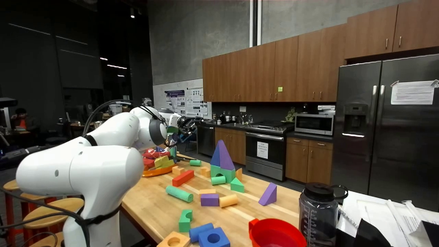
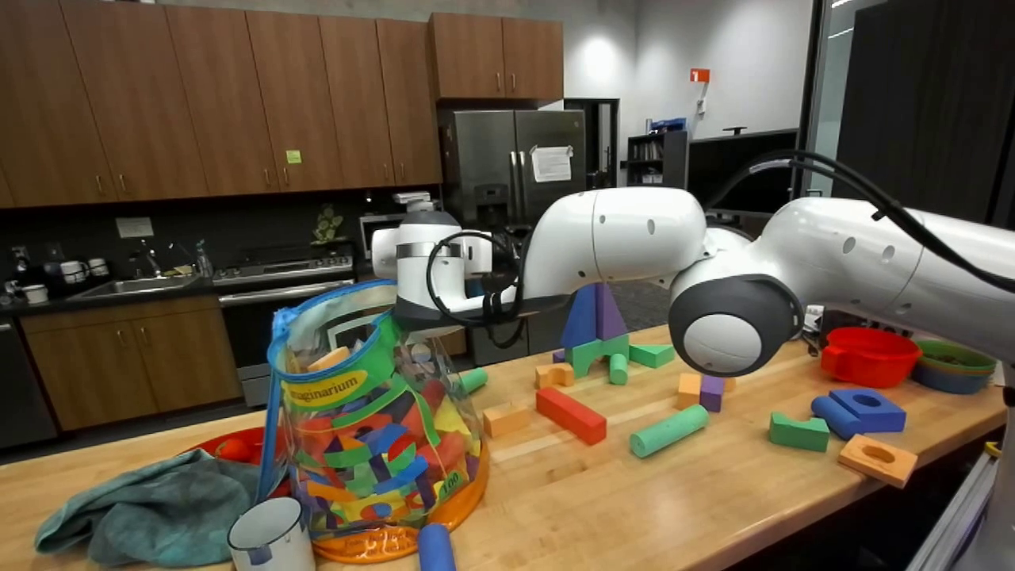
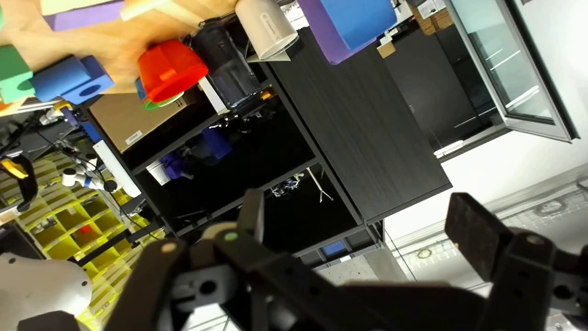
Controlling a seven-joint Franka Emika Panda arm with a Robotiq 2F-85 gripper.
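My gripper (image 3: 363,220) is up near the bag end of the table (image 2: 555,507), its fingers spread wide apart with only air between them; I have hold of nothing. It points roughly level, out past the blocks instead of down at them, so the upside-down wrist view is largely distant shelves (image 3: 206,151).

Nearest to it are the tower (image 1: 223,164) and the bag (image 2: 325,388). In both exterior views the tower stands upright on the table: a blue triangle (image 1: 216,158) and a purple triangle (image 1: 226,158) back to back on a green base (image 1: 229,174), set that way, I judge, so their straight sides form one peak and steady each other. A short cylinder (image 1: 218,180) lies at its foot.

The bag stands mouth upward on its orange bottom (image 2: 373,547), the blocks inside probably weighing it down. The arm (image 2: 428,274) overlaps its rim in an exterior view; I cannot tell whether they touch.

Among the loose pieces, a red block (image 2: 571,414) lies along its length. A blue rod (image 2: 837,416) lies just beside a holed block (image 2: 888,416), which perhaps stops it rolling. Bowls (image 2: 955,369) sit nested by a red pot (image 2: 864,365), likely to save room.
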